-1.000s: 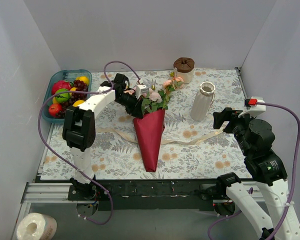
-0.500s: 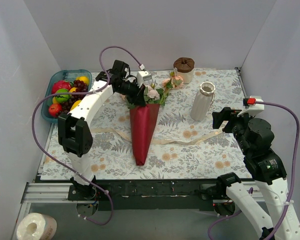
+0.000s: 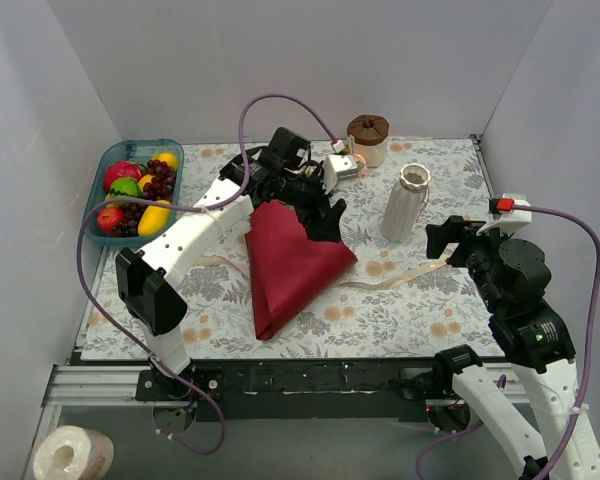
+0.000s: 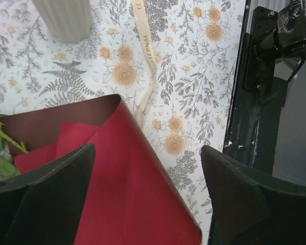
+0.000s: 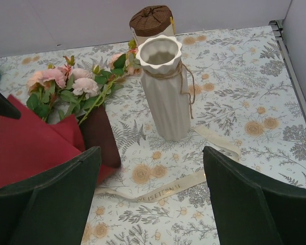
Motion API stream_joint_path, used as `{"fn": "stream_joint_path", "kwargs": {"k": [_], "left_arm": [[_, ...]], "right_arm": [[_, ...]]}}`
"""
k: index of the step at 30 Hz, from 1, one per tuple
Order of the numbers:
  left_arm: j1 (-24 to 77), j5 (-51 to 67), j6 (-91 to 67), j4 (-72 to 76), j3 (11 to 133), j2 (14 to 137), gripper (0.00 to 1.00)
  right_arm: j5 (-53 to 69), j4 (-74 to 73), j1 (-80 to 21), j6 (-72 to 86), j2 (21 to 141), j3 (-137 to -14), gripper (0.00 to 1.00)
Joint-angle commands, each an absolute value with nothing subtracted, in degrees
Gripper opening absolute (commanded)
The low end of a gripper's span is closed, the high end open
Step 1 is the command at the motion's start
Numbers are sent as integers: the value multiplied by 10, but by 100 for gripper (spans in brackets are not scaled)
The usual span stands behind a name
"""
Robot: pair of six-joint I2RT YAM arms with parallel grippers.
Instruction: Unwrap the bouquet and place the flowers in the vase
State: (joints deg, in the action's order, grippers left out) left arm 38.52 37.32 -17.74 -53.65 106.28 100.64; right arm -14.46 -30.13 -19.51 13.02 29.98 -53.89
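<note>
Step in hand, as judged: freeing the flowers (image 5: 74, 87) from the paper (image 3: 290, 265). The left claw (image 4: 148, 150), open and empty above the spread red sheet at frame centre, should take the stems low, clear of the sheet, and lift gently. The flowers, pink and peach with green leaves, lie on the tabletop (image 3: 420, 300) at the paper's upper edge, left of the vase (image 5: 166, 92); the ribbon (image 5: 163, 191) lies loose. The right claw (image 5: 152, 153) is open and empty, at mid-height on the right.

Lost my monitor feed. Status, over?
Left gripper open over wrapper; right gripper open, empty. Flowers lie in opened wrapper. Vase upright, empty. Ribbon loose nearby.
</note>
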Motion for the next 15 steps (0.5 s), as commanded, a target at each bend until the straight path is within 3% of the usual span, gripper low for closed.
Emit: {"fn": "stream_joint_path", "kwargs": {"k": [1, 5, 6, 9, 15], "left_arm": [[395, 307, -199, -537, 1085, 1009, 90], [332, 282, -216, -507, 1085, 987, 93], [307, 293, -235, -496, 1085, 984, 98], [228, 303, -234, -488, 1051, 980, 98], [253, 163, -147, -393, 813, 933, 98]], "right_arm": [[-158, -295, -194, 118, 293, -562, 88], [-160, -298, -194, 115, 291, -561, 89], [-161, -298, -194, 115, 291, -560, 89], [-158, -294, -194, 115, 291, -556, 89], [-159, -287, -194, 117, 291, -548, 89]]}}
